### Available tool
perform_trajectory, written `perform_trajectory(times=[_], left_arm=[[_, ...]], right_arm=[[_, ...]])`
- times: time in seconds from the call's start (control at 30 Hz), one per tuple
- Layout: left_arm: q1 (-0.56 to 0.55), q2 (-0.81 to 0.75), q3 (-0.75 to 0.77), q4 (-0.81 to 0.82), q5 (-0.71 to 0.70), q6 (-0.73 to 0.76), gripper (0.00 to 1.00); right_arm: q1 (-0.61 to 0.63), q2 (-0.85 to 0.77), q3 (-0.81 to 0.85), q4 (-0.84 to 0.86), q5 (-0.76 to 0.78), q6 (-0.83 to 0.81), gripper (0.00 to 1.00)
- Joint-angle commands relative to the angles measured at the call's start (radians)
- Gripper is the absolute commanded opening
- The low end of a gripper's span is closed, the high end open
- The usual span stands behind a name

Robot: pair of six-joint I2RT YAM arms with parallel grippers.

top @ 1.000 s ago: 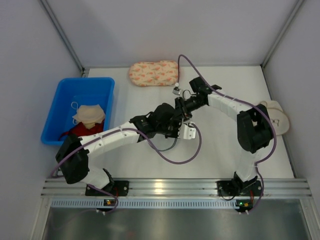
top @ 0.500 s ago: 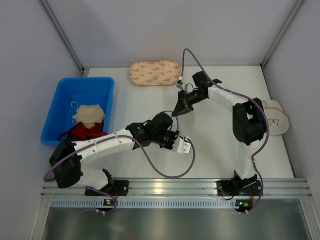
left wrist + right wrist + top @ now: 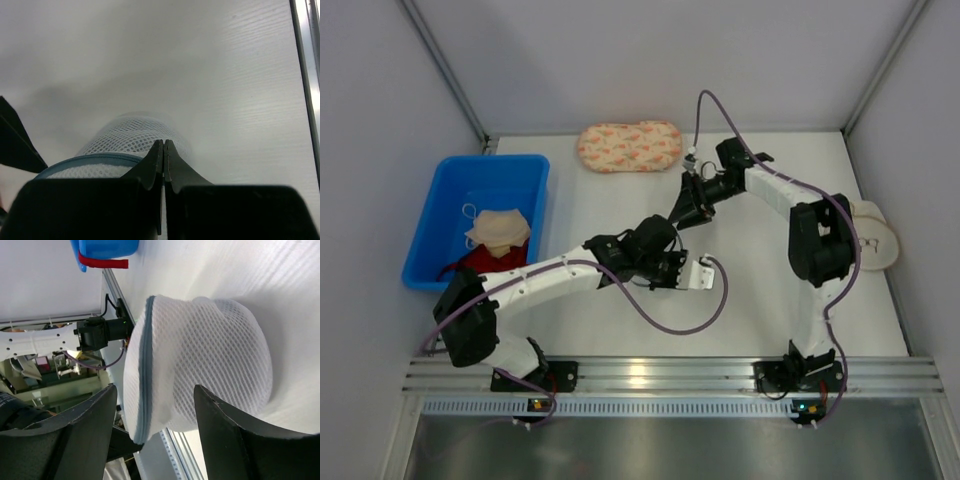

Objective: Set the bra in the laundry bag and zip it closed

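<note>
Looking down the left wrist camera, we have the left gripper (image 3: 163,142) clamped right up: two black fingers pressed flat together, no gap between them. Their tips sit low in the middle of the frame, right on the laundry bag (image 3: 135,137), the white mesh dome bulging out beyond them, and its blue-grey zipper band (image 3: 90,160) curves away to the lower left. Is a pinch of mesh or a zip tab caught between those tips? Cannot tell from here. Bare white table (image 3: 225,75) fills the upper part of the frame, and the metal rail (image 3: 307,75) runs down the right edge.

Over to the right wrist camera, and the right gripper (image 3: 155,390) stands wide, one dark finger at lower left, the other at lower right, holding nothing. Between and beyond them, filling the centre of the frame, is the bag, zipper band running down its left side. The mesh reads white all over; the bra cannot be made out through it. The blue bin (image 3: 105,247) peeks in at the top.

From the top camera, the left arm (image 3: 550,273) and the right arm (image 3: 775,195) meet at centre frame and cover the bag. The bin sits at left with a beige cloth (image 3: 498,228) in it, and a peach pouch (image 3: 630,146) lies at upper centre.
</note>
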Motion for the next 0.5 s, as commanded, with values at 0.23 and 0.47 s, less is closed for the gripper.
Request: perform_trajectory(times=[0.23, 0.47], left_arm=[[0.059, 0.066, 0.128, 0.033, 0.005, -0.02, 0.0], [0.064, 0.091, 0.151, 0.039, -0.009, -0.019, 0.0]], right_arm=[[-0.029, -0.19, -0.194, 0.01, -0.054, -0.001, 0.66], [0.053, -0.175, -0.222, 0.03, -0.053, -0.007, 0.39]])
